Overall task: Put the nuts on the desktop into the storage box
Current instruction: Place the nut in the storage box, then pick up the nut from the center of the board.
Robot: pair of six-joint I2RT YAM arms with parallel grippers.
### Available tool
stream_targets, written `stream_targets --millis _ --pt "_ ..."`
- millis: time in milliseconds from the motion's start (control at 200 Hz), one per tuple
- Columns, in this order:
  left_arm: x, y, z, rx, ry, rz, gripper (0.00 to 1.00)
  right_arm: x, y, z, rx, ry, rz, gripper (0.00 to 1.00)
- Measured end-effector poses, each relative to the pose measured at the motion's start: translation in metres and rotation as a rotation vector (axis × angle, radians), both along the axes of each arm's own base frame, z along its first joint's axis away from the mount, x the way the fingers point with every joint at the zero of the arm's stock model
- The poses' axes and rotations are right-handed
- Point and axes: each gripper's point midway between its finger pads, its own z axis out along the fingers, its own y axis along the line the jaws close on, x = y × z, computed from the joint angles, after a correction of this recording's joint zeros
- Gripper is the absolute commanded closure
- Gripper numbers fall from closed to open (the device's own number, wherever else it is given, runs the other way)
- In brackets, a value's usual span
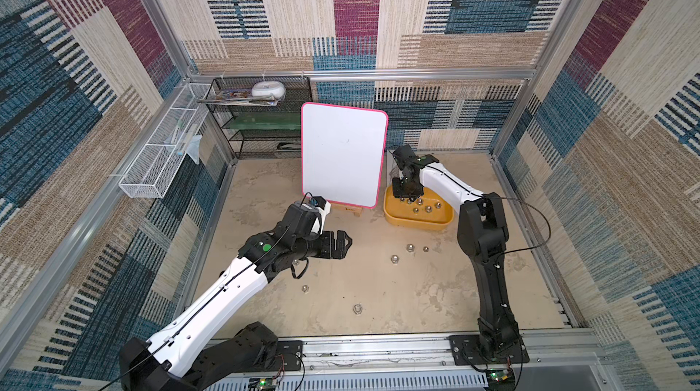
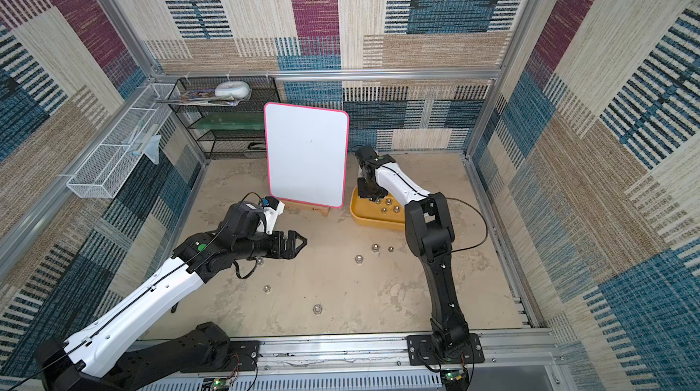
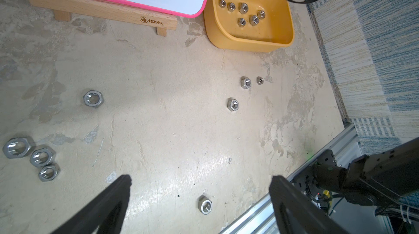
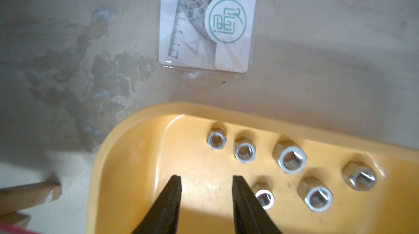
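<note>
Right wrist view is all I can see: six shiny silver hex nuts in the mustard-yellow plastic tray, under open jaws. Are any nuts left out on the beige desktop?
Observer: Yes, eight silver hex nuts lie on the beige desktop in the left wrist view.
Operator: Which are closest to the tray?
Observer: A group of three nuts lies just in front of the mustard-yellow plastic tray.
Operator: And the left gripper?
Observer: The left gripper hangs open and empty above the desktop.

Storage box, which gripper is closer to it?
Right. The right gripper hangs over the storage box; the left gripper hovers over the desktop, well away from it.
</note>
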Motion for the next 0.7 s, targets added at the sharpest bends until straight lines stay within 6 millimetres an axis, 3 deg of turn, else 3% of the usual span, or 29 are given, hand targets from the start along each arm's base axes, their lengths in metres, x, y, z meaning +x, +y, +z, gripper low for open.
stream_targets --millis 175,396,701 --pt "0.005 -0.009 -0.004 -0.007 0.02 -0.028 0.0 -0.027 -0.011 0.022 0.015 -0.008 -0.016 0.59" --pt "0.012 -0.024 -0.006 -0.027 0.038 -0.073 0.0 -0.085 -0.035 0.032 0.022 0.018 -0.051 0.62" --pt "0.02 -0.039 -0.008 -0.051 0.06 -0.108 0.0 -0.164 -0.063 0.014 0.027 0.098 -0.11 0.62"
